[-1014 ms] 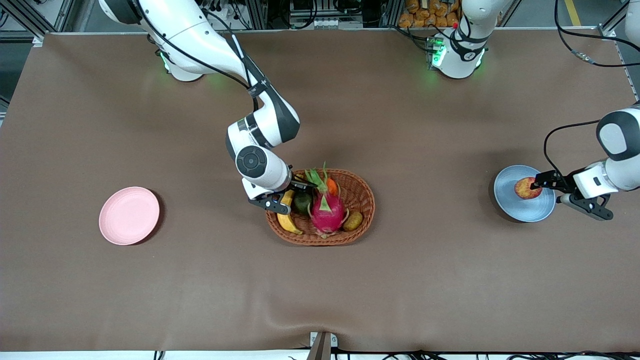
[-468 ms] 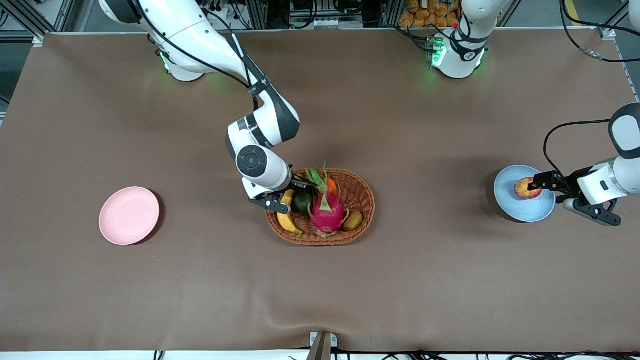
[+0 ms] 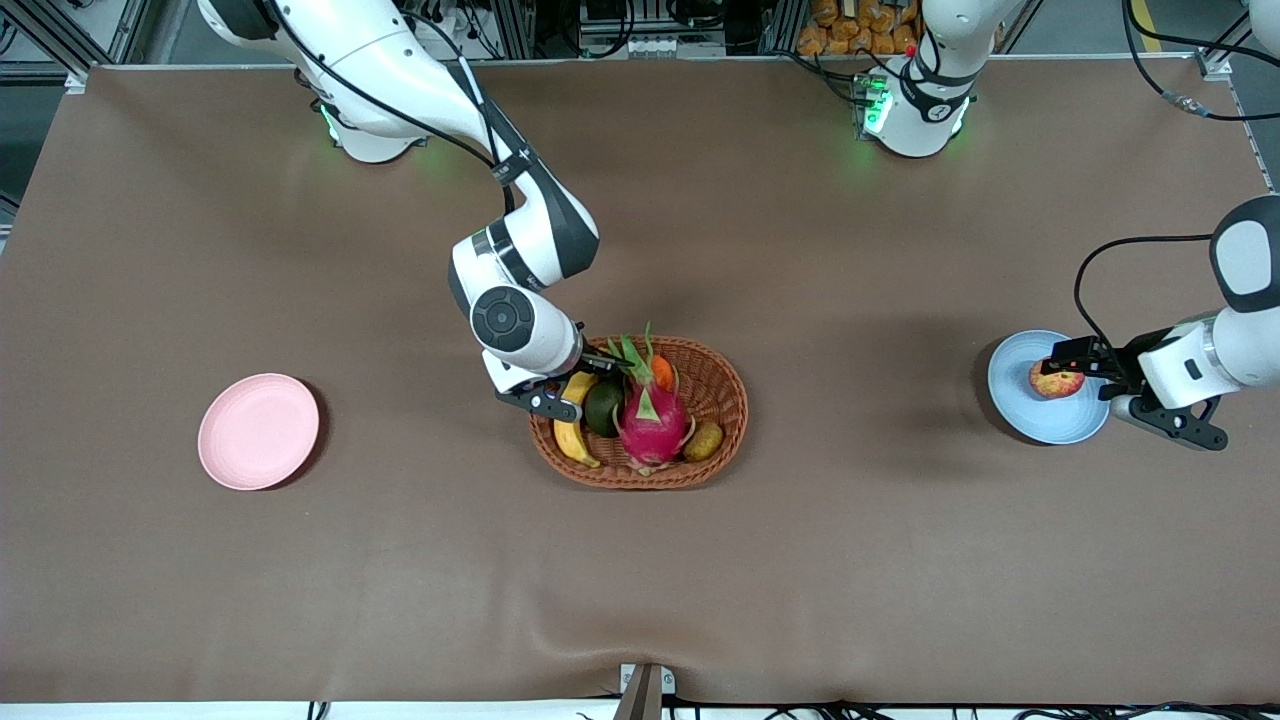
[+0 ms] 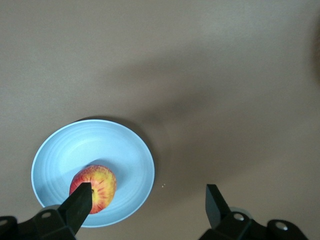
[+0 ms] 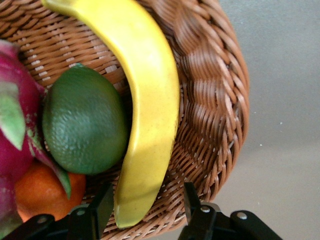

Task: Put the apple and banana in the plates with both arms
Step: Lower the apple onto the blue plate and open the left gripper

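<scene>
in blue plate (image 3: 1040, 420): apple (image 3: 1054, 380), left gripper (image 3: 1085, 375) fingers released; in basket (image 3: 722, 400): banana (image 3: 572, 425), right gripper (image 3: 568, 385) fingers released.

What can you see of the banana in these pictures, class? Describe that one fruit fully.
The banana is long, curved, smooth and plain yellow. It lies in the wicker basket along the wall at the right arm's end, against a green fruit. The right hand has one finger on either side of its end, not yet closed on it.

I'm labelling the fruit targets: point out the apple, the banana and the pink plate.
apple (image 3: 1056, 380), front view, its red top.
banana (image 5: 150, 107), right wrist view, mid-length of its yellow peel.
pink plate (image 3: 258, 431), front view, its bare centre.
</scene>
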Robot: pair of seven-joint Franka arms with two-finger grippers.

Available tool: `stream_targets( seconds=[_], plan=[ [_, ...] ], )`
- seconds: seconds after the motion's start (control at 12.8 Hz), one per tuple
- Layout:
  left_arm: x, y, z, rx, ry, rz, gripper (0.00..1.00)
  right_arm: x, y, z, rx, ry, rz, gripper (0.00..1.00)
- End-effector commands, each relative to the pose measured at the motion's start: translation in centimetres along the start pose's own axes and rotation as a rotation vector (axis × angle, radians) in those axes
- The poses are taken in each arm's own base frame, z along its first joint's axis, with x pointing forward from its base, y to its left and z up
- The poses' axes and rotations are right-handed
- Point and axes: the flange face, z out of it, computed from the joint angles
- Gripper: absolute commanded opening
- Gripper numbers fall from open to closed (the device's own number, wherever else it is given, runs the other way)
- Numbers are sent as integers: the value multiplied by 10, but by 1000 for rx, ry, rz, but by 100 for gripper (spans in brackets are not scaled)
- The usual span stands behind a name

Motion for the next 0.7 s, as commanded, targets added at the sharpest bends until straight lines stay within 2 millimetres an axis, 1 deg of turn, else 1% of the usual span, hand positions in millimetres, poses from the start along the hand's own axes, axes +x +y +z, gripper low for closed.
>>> stream_targets(
  seconds=[0.0,0.16,0.31,0.39,0.47,0.62],
  plan=[
    [-10,27,-36,85,-37,-17,100,-10,2,0,-15,-2,-62,66],
    [-9,44,-50,115,-33,-28,100,-10,1,1,-30,21,-82,66],
    [-11,58,-63,116,-33,-47,100,-12,-4,6,-22,34,-85,66],
    [-12,69,-72,120,-25,-59,100,-12,-5,9,-19,39,-82,66],
    [-12,74,-78,128,-19,-77,100,-11,-5,10,-17,42,-79,66],
    [-18,76,-95,131,-19,-92,100,-10,-5,13,-15,45,-75,66]
  ],
)
